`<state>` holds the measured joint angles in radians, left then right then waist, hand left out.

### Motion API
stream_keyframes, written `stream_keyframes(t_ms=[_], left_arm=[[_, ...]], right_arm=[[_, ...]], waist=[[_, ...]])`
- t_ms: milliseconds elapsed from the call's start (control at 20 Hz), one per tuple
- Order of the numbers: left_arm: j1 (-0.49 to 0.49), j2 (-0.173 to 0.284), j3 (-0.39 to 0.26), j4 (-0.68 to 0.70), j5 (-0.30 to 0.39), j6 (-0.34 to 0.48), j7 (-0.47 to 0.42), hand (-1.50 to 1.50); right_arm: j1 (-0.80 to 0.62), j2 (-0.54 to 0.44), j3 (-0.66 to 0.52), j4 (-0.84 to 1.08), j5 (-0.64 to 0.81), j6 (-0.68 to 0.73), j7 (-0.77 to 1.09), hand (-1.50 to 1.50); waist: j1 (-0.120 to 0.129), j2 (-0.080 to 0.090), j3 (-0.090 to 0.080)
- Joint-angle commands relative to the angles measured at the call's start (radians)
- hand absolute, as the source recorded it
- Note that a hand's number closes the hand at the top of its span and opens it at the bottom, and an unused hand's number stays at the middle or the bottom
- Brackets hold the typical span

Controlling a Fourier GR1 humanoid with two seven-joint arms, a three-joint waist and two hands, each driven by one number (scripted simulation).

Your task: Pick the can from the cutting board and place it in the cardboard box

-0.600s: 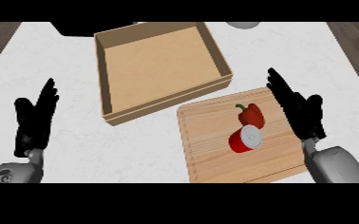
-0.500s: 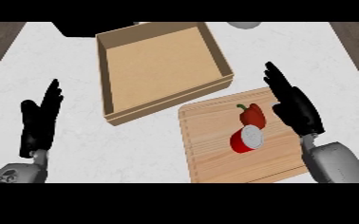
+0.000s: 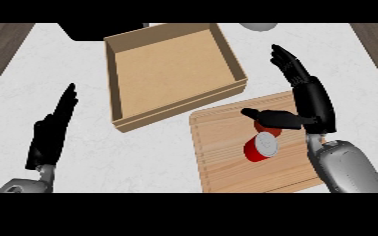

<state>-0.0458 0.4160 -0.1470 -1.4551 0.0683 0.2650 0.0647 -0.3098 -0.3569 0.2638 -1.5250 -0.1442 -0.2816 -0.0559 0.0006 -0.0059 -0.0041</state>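
A red can with a grey lid stands upright on the wooden cutting board at the lower right. Just behind it sits a red pepper, partly hidden by a thumb. My right hand hovers over the board's right side, open, fingers straight and pointing away, thumb stretched left above the pepper and can. It holds nothing. The cardboard box stands open at the upper middle, its bare floor showing. My left hand rests open at the lower left, fingers up.
A black object sits at the counter's far left edge behind the box, and a grey rounded object at the far edge on the right. White counter lies between the left hand and the board.
My right hand has moved left and forward over the board, its thumb now above the pepper and can. The left hand has drifted slightly. The can has not moved.
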Motion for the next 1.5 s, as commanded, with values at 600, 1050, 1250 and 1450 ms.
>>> stream_keyframes(t_ms=[600, 1050, 1250, 1450], left_arm=[[0.047, -0.027, -0.011, -0.064, -0.033, -0.026, 0.003, 0.00], [0.068, -0.005, 0.025, -0.085, -0.025, -0.052, 0.007, 0.00], [0.093, -0.065, -0.018, -0.094, -0.096, -0.008, -0.005, 0.00], [0.103, -0.061, 0.010, -0.143, -0.077, -0.048, 0.037, 0.00]], right_arm=[[-0.045, -0.434, 0.050, -0.133, 0.191, 0.380, 0.189, -1.50], [-0.054, -0.482, 0.215, -0.308, 0.172, 0.661, 0.515, -1.50], [-0.015, -0.447, 0.218, -0.386, 0.209, 0.692, 0.624, -1.50], [-0.032, -0.341, 0.218, -0.426, 0.258, 0.705, 0.777, -1.50]], waist=[[0.002, 0.002, 0.000], [0.004, 0.003, 0.003], [-0.001, 0.004, 0.004], [0.002, 0.004, 0.004]])
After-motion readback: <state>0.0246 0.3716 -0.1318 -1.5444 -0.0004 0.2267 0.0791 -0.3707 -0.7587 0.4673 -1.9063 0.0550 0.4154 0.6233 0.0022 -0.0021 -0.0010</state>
